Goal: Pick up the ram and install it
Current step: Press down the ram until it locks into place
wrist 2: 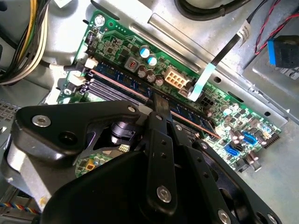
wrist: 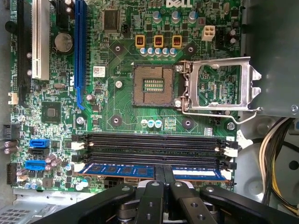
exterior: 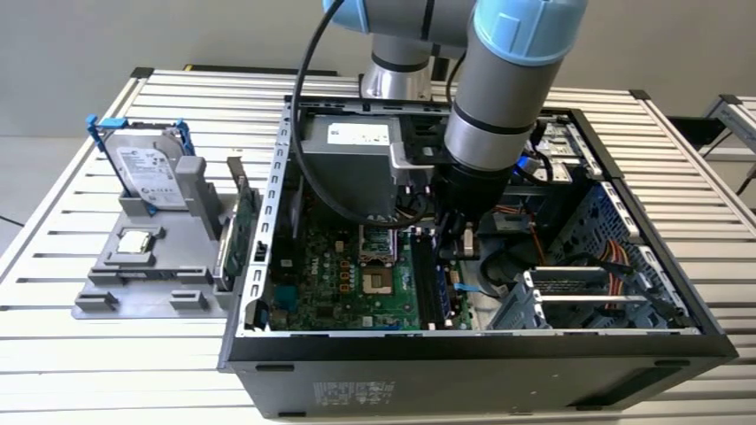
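Pressing down into the slot directly beneath it, the gripper (wrist: 163, 179) is clamped on the ram (wrist: 140, 171), which looks nearly seated, though latching seems unconfirmed.

The surface (exterior: 95, 354) is a pale metal top made of long ribbed slats, seen in the exterior view. Directly on it lies an open black computer case (exterior: 473, 376) on its side, taking up the middle and the exterior view's right. Just beside the case, toward the exterior view's left, sits a grey plastic holder (exterior: 148, 279). A silver hard drive (exterior: 151, 173) stands upright in the holder's far end, and a green card (exterior: 243, 235) stands on edge along the holder's side nearest the case
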Robot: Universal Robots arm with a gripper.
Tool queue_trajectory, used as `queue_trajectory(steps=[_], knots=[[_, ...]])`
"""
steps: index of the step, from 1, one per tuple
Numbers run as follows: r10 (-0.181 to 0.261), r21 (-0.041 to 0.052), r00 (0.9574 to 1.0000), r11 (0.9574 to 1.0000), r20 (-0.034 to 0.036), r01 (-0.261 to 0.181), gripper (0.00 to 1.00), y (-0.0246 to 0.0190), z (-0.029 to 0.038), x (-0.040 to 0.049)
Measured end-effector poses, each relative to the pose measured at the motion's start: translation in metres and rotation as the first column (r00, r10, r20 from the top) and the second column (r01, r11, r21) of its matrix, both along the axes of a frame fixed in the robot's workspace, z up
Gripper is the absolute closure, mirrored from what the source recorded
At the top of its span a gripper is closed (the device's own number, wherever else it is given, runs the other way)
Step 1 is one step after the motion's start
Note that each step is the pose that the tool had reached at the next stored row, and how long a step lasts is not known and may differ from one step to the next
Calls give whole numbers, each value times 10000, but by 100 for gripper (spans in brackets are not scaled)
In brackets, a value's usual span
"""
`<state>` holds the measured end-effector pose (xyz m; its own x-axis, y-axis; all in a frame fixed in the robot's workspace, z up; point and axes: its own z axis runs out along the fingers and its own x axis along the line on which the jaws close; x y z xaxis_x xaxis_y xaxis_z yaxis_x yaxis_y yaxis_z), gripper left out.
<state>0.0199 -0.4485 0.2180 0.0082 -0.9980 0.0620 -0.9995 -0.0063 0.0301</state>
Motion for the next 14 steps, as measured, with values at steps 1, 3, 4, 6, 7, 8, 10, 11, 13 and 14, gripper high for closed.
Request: queue_trajectory(steps=[1,3,4,6,7,8,10,11,13,14], knots=[[0,4,10000,10000,1,0,100,0,1,0],[0,11,10000,10000,2,0,100,1,11,0],[0,18,10000,10000,3,0,100,2,21,0],[0,31,10000,10000,5,0,100,4,42,1],[1,14,10000,10000,4,-1,100,2,62,1],[1,6,10000,10000,1,-1,100,1,85,1],[1,6,10000,10000,-1,-1,100,1,116,0],[1,5,10000,10000,-1,-1,100,0,126,0],[0,5,10000,10000,-1,0,100,1,147,0],[0,6,10000,10000,-1,0,100,1,165,0]])
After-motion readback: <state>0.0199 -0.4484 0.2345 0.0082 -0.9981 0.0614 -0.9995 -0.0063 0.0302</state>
